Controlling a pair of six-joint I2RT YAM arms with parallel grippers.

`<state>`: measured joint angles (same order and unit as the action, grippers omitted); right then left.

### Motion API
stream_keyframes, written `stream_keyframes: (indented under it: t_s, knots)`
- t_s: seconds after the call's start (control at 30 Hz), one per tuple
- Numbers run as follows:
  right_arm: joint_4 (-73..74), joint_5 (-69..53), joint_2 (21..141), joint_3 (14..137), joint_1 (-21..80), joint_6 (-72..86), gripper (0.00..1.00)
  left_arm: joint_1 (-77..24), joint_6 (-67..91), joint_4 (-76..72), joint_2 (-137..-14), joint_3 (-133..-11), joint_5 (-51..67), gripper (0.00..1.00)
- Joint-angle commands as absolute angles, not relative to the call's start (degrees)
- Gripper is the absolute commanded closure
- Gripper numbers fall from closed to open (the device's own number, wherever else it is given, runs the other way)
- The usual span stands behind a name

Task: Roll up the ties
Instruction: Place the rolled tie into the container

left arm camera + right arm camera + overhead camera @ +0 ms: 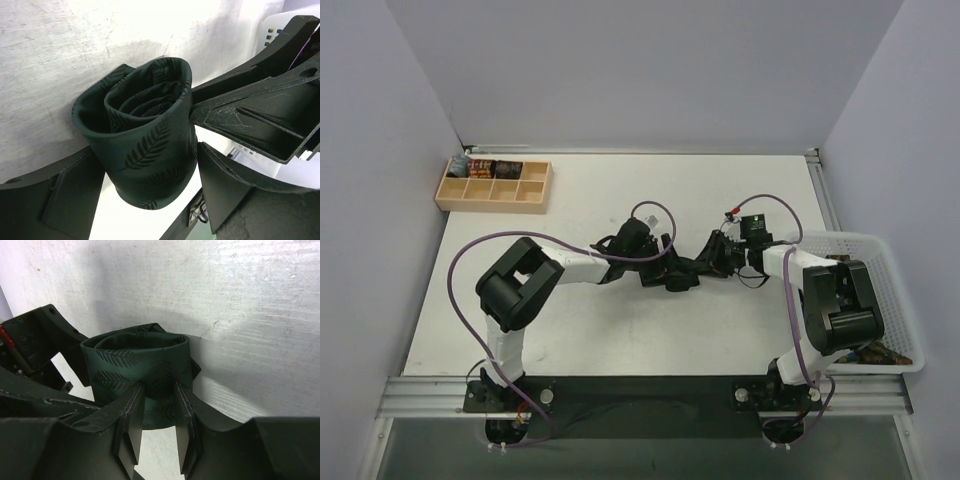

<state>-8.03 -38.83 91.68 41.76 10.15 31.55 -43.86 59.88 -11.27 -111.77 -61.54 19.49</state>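
Note:
A dark green tie with a leaf pattern [145,150] is wound into a roll and stands on end on the table's middle [684,274]. My left gripper [146,160] has a finger on each side of the roll and is closing on it; it also shows in the top view [667,272]. My right gripper [157,395] meets it from the right [708,262], with its two fingers [132,407] nearly together on the roll's outer wall [135,365]. The blue and brown ties are not clearly seen.
A wooden divided box [493,186] sits at the back left, with small dark rolls in its rear compartments. A white plastic basket [892,262] stands at the right edge behind my right arm, with something brown patterned [880,352] in it. Purple cables loop over both arms.

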Motion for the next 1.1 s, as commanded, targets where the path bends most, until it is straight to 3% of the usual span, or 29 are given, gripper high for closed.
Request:
stream_keyframes:
  t_s: [0.0,0.53,0.87,1.07]
  knots:
    - [-9.8,-40.0,92.5,41.0,10.6,33.1,0.71,-45.0,61.5,-17.7,-113.1,-62.0,19.2,0.2]
    - [-10.5,-40.8,93.6,39.9,12.4,34.0,0.72,-45.0,63.4,-27.1,-114.0,-58.4,15.6,0.39]
    - [-7.8,-39.8,87.6,40.9,12.8,32.9,0.71,-44.7,63.4,-29.8,-113.6,-54.8,14.9,0.68]
    - [9.5,-32.9,75.9,48.8,12.0,26.1,0.58,-42.4,61.2,-29.7,-108.4,-50.6,14.3,0.87]
